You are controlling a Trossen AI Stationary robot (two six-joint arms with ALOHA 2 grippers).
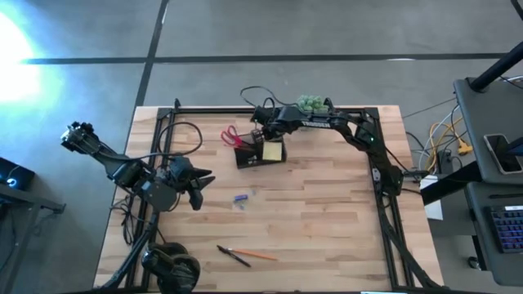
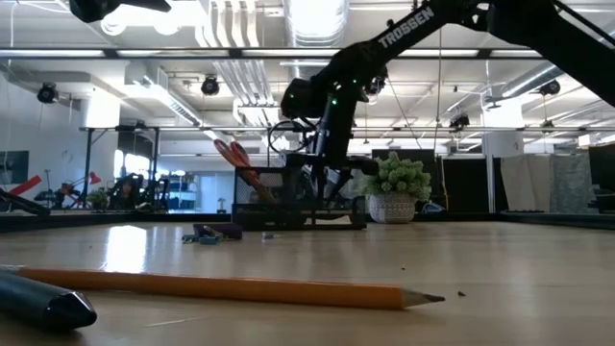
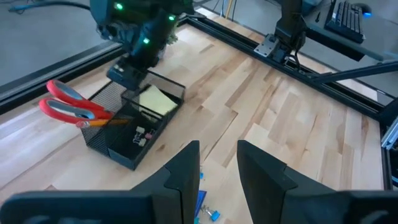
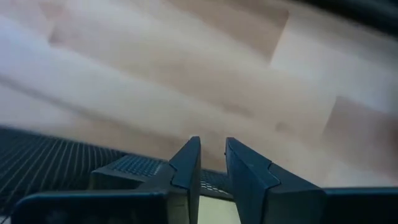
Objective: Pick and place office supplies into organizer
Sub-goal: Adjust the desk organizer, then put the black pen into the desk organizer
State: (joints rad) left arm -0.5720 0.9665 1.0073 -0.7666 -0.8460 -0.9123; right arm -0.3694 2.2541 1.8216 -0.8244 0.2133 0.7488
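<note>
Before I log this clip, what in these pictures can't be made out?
- Small blue items: too small in the high view to identify; cut off by the edge in the left wrist view.
- Right gripper: its view is blurred; whether it holds anything is unclear.
- Organizer contents: small dark bits inside, too small to name.
- Black pen: cut off by the low view's edge.
- Left gripper: waits over the table, nothing visible between its fingers.

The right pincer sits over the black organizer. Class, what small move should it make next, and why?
Probably lift the right pincer straight up and clear of the organizer. The sticky-note pad and scissors already sit inside, and its fingers are slightly apart with nothing between them. The pens and the small blue item wait on the table.
</note>
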